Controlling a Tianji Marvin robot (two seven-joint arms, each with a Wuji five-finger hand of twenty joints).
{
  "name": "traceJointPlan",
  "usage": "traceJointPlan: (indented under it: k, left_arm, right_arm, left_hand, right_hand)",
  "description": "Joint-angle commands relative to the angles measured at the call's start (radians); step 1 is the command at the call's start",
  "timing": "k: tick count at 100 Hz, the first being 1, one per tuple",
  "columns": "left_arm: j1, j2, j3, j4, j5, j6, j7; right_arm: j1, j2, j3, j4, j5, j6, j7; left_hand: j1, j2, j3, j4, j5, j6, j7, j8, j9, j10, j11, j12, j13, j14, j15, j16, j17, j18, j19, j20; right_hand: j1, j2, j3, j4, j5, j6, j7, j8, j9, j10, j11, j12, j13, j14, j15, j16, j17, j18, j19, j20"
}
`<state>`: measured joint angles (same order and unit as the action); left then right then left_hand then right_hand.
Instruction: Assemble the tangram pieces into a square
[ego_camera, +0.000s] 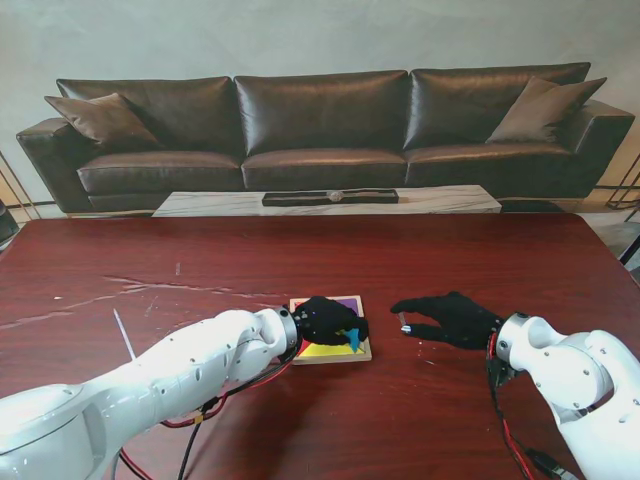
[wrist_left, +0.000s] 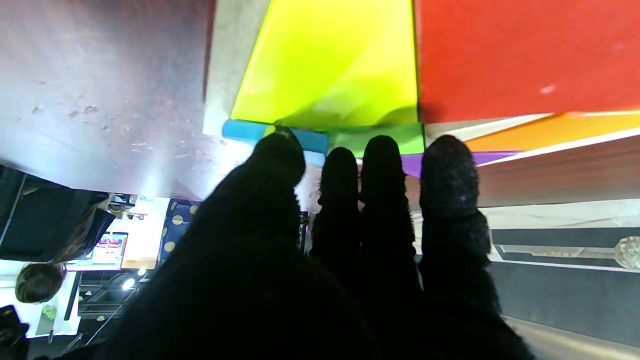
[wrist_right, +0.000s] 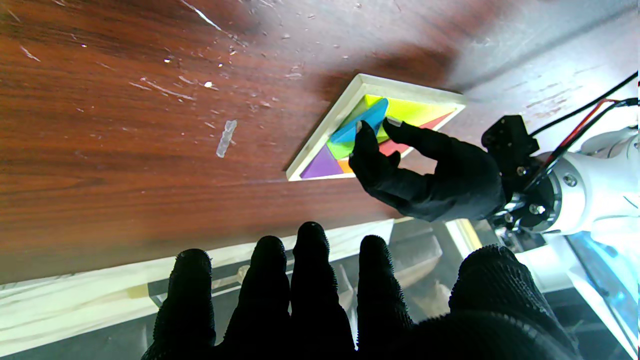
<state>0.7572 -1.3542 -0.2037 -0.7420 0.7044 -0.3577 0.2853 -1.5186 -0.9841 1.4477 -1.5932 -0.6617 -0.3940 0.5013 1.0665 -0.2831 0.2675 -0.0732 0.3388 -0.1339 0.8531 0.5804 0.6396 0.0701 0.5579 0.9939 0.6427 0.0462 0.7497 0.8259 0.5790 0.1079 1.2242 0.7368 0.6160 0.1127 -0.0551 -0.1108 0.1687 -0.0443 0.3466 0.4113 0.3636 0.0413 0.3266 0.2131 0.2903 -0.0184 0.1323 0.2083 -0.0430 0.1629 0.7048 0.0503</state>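
Meanwhile, the left robot hand (wrist_right: 425, 170) pinches a blue piece (wrist_right: 361, 121) over the wooden tray (wrist_right: 320, 134), tilting it for seating; the right robot hand (ego_camera: 452, 318) waits beside the tray, fingers spread, holding nothing.

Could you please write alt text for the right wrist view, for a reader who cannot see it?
The left hand pinches a blue piece, tilted over a wooden tray holding yellow, green, purple, orange and red pieces. The right hand hovers open in the foreground, holding nothing, over the scratched table.
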Motion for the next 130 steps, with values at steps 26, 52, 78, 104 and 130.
traceJointPlan:
  k: [26, 52, 78, 104, 130]
  left_arm:
    - [-0.006, -0.022, 0.007, 0.012, -0.012, -0.015, 0.0]
    - [-0.005, -0.014, 0.003, -0.007, -0.01, -0.005, -0.014]
    - [0.002, -0.029, 0.005, 0.008, -0.011, 0.017, 0.012]
    - [0.004, -0.039, 0.014, 0.017, -0.009, 0.049, 0.018]
    - [0.002, -0.06, 0.028, 0.054, -0.015, 0.045, 0.032]
  right_arm:
    - [-0.01, -0.002, 0.001, -0.006, -0.002, 0.0, 0.0]
    - [-0.012, -0.002, 0.003, -0.008, -0.002, -0.002, 0.0]
    - [-0.012, -0.002, 0.002, -0.008, -0.002, -0.003, 0.001]
    - [-0.014, -0.002, 0.006, -0.011, -0.002, -0.005, 0.0]
    - [-0.016, -0.002, 0.009, -0.012, -0.001, -0.004, 0.003]
  left_hand:
    - [0.021, 0.044, -0.121, 0.015, -0.002, 0.009, 0.06, -0.005, -0.033, -0.021, 0.071, -0.015, 0.0, -0.006, 0.036, 0.009, -0.011, 0.013, 0.042, 0.02]
    - [0.024, 0.056, -0.131, 0.018, -0.002, 0.013, 0.07, -0.006, -0.038, -0.015, 0.071, -0.017, 0.0, -0.007, 0.04, 0.013, -0.007, 0.012, 0.05, 0.024]
    - [0.072, 0.101, -0.217, 0.031, -0.017, 0.046, 0.134, 0.004, 0.0, -0.029, 0.094, 0.016, 0.025, -0.006, 0.066, 0.022, 0.012, 0.017, 0.088, 0.033]
    - [0.06, 0.078, -0.212, 0.038, -0.056, 0.086, 0.151, 0.021, -0.011, -0.043, 0.125, 0.037, 0.022, -0.015, 0.091, 0.034, 0.023, 0.004, 0.117, 0.039]
    - [0.051, 0.083, -0.197, 0.039, -0.068, 0.103, 0.146, 0.019, -0.031, -0.037, 0.128, 0.032, 0.016, -0.01, 0.093, 0.035, 0.026, 0.001, 0.124, 0.039]
  right_hand:
    - [0.014, 0.005, 0.004, 0.026, 0.022, 0.001, 0.011, -0.011, 0.011, 0.0, 0.009, 0.0, 0.01, -0.012, -0.002, 0.01, -0.015, 0.013, -0.006, -0.019]
    - [0.014, 0.004, 0.004, 0.026, 0.023, 0.001, 0.011, -0.01, 0.011, -0.001, 0.009, 0.0, 0.01, -0.011, -0.002, 0.011, -0.014, 0.013, -0.005, -0.018]
    - [0.013, 0.004, 0.004, 0.026, 0.023, 0.002, 0.011, -0.01, 0.011, 0.001, 0.009, 0.0, 0.011, -0.01, -0.003, 0.011, -0.015, 0.014, -0.005, -0.018]
    - [0.013, 0.004, 0.004, 0.026, 0.024, 0.0, 0.011, -0.01, 0.012, 0.0, 0.01, 0.001, 0.012, -0.011, -0.002, 0.011, -0.014, 0.014, -0.005, -0.019]
    - [0.013, 0.004, 0.004, 0.026, 0.024, 0.0, 0.011, -0.01, 0.013, 0.0, 0.009, 0.0, 0.012, -0.01, -0.003, 0.011, -0.015, 0.015, -0.005, -0.019]
